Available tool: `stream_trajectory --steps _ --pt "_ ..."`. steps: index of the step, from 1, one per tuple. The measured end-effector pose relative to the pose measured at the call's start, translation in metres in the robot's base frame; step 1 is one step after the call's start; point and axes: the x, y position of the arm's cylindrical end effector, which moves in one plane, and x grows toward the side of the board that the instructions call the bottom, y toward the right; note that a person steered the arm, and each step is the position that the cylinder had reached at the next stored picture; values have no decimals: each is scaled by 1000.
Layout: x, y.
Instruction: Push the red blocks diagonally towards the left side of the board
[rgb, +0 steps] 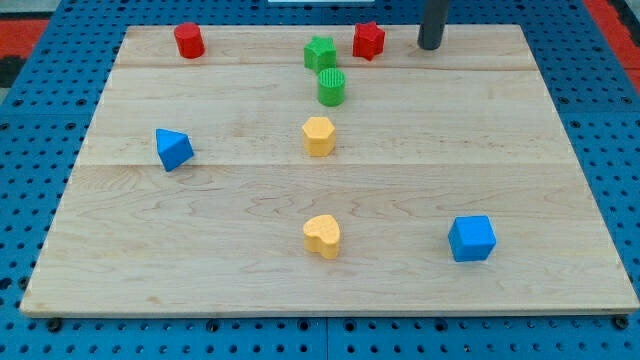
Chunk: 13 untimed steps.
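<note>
Camera view: my tip (430, 45) beside red star block (368, 41).

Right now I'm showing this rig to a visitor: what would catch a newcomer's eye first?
Probably my tip, a dark rod at the view's top, just right of the red star block. Next, the column down the board's middle: green star block, green cylinder, two yellow blocks below. A red cylinder sits alone at top left.
</note>
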Motion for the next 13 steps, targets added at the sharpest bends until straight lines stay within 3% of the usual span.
stream_trajectory --steps 2,7,9,11,12,13 --pt "-13 -176" --pt "-21 -326" --pt "-20 -332" --pt "12 -351" --pt "37 -344" --pt "114 -296"
